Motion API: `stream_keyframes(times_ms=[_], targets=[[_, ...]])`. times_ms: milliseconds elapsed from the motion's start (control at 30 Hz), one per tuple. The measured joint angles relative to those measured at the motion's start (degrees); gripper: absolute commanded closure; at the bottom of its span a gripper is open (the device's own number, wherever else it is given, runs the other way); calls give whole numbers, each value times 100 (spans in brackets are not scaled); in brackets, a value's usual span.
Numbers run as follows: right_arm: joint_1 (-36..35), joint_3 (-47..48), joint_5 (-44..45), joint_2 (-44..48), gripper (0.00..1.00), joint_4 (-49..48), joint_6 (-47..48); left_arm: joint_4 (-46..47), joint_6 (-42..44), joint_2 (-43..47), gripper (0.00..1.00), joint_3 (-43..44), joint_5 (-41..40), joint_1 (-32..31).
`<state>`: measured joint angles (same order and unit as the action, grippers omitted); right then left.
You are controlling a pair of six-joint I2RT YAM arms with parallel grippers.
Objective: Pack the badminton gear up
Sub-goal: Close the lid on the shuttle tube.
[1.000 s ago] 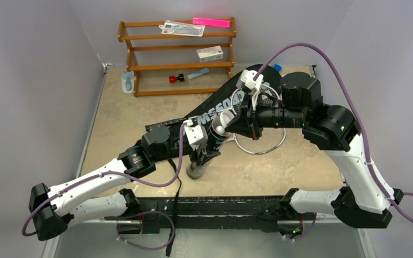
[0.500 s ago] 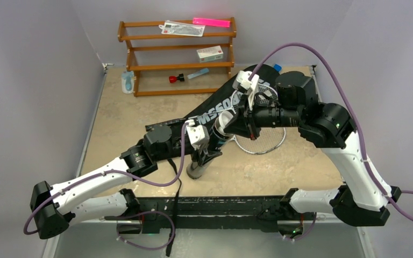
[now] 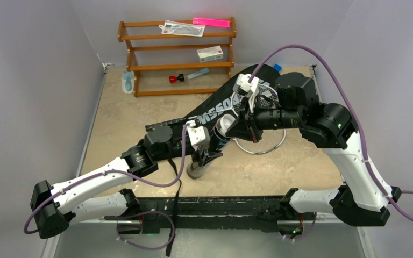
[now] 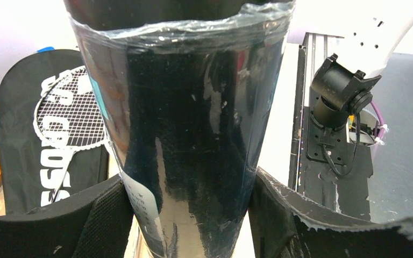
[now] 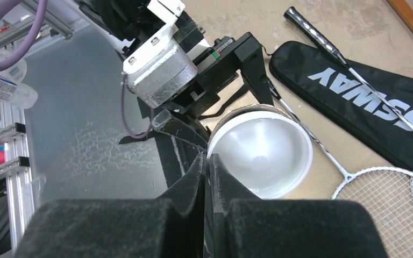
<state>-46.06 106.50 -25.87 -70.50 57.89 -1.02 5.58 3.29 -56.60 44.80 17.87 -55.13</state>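
The left gripper (image 4: 188,215) is clamped on the dark tube (image 4: 183,123), one black pad (image 4: 105,215) on each side of its lower part. The tube rises out of the grip, and its shiny wrap is creased near the top. Seen from above, the left gripper (image 3: 204,156) holds the tube tilted, with the bottom end low by the hand. The capped mouth slants up and away to meet the right gripper (image 3: 235,128).

The right gripper (image 5: 207,172) has its fingers pressed together, tips at the near rim of the tube's mouth. A white cup-shaped lid sits in that mouth, open upward and filling the rim. Whether shuttlecocks lie under it, or whether the fingertips nip its edge, cannot be told.

Just past the right fingers, beyond the tube, one racket (image 5: 387,212) lies on the table (image 5: 236,19), its shaft running back toward the tube. Farther out, the black bag (image 5: 349,107) lies flat. The second racket (image 5: 314,35) lies along it, with the handle sticking off the bag's end. Nothing shows of the bag's inside.
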Motion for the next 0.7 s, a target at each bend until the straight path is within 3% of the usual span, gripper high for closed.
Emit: stream_keyframes(times_ms=[267, 700], targets=[[0, 0, -55, -17, 68, 114, 15, 2, 35, -4, 49, 0, 57, 0], [2, 173, -66, -59, 53, 138, -48, 0, 37, -2, 49, 0, 85, 0]])
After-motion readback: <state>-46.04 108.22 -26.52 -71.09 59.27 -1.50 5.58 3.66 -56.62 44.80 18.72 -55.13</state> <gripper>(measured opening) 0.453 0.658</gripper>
